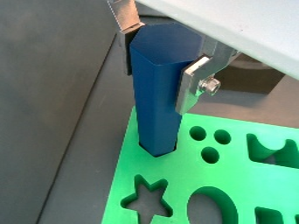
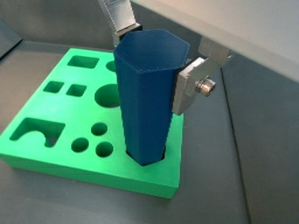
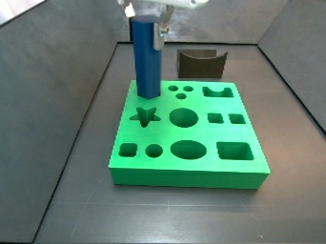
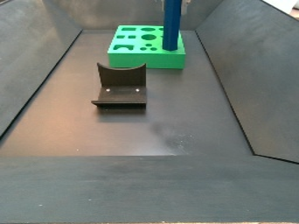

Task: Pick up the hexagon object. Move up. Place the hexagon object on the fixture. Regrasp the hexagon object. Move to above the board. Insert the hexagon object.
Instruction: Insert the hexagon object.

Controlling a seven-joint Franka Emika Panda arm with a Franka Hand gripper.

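- Blue hexagon bar (image 3: 145,59): stands upright, lower end at a corner hole of the green board (image 3: 204,167); upper end between the gripper (image 2: 158,54) fingers.
- Board: flat on the floor, bright green, with star, round, oval and square holes.
- Fixture (image 4: 119,85): dark notched block, nothing on it, apart from the board.
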